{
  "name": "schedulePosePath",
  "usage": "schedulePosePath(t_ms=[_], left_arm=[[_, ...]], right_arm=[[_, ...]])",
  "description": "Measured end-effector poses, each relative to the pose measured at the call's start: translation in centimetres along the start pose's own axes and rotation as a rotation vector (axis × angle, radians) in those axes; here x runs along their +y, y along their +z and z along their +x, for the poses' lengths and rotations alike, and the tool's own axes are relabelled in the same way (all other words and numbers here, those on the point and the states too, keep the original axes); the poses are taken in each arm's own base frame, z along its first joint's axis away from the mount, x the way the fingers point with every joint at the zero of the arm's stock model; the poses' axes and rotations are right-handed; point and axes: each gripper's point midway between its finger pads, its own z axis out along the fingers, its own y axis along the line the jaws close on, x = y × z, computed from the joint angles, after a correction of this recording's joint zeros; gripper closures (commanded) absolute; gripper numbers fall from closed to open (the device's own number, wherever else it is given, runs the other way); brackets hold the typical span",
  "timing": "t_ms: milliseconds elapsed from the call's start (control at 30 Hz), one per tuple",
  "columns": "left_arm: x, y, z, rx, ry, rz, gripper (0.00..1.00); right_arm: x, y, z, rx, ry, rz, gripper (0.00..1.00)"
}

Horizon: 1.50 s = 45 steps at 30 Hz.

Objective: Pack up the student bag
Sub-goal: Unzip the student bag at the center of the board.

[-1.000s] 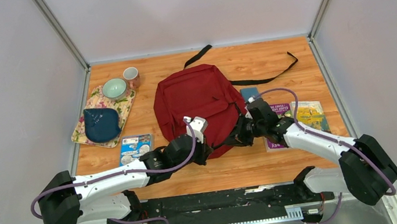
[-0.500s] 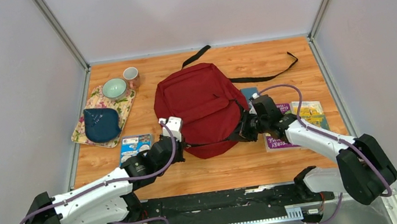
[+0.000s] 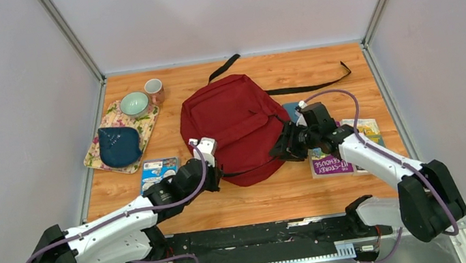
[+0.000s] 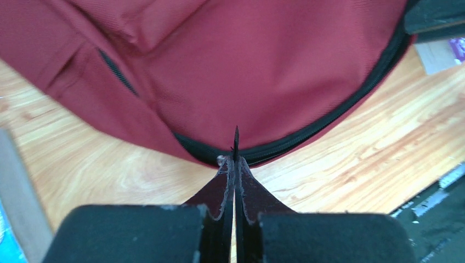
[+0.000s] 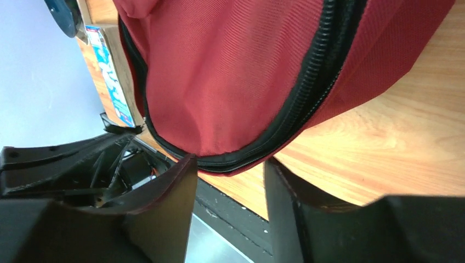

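Wooden tabletop, pale walls; student bag; left hand pinching zipper tab, right hand fingers apart.

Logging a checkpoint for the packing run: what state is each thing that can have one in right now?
student bag: lying flat, zipper looks partly open
left claw: shut, pinching a black zipper tab
right claw: open, straddling the bag's zippered edge
mug: upright
bowl: upright on the floral mat
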Motion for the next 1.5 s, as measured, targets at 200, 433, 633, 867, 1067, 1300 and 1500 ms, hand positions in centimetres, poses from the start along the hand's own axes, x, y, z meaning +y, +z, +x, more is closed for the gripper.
schedulePosePath(t_ms=[200, 433, 633, 867, 1067, 1300, 1500], left_arm=[[-2.5, 1.1, 0.7, 0.039, -0.031, 0.103, 1.00], [-4.5, 1.5, 0.5, 0.052, -0.034, 0.172, 1.00], [-6.5, 1.1, -1.1, 0.018, -0.037, 0.237, 1.00], [-7.3, 1.1, -0.8, 0.028, -0.042, 0.257, 1.00], [-7.5, 1.1, -1.0, 0.019, -0.045, 0.264, 1.00], [-6.9, 1.3, -0.9, 0.016, -0.035, 0.233, 1.00], [-2.4, 1.7, -0.7, 0.013, 0.013, 0.053, 1.00]], right_arm=[[1.4, -2.3, 0.2, -0.027, -0.016, -0.033, 0.37], [1.7, -3.1, 4.8, 0.029, 0.154, -0.084, 0.36], [2.5, -2.1, 7.2, 0.070, 0.299, -0.070, 0.36], [2.7, -0.6, 6.3, 0.034, 0.445, -0.038, 0.36], [1.3, 1.2, 6.1, 0.031, 0.549, 0.038, 0.51], [-0.2, 3.0, 6.2, 0.037, 0.587, 0.104, 1.00], [-0.6, 3.2, 6.5, 0.041, 0.562, 0.105, 1.00]])
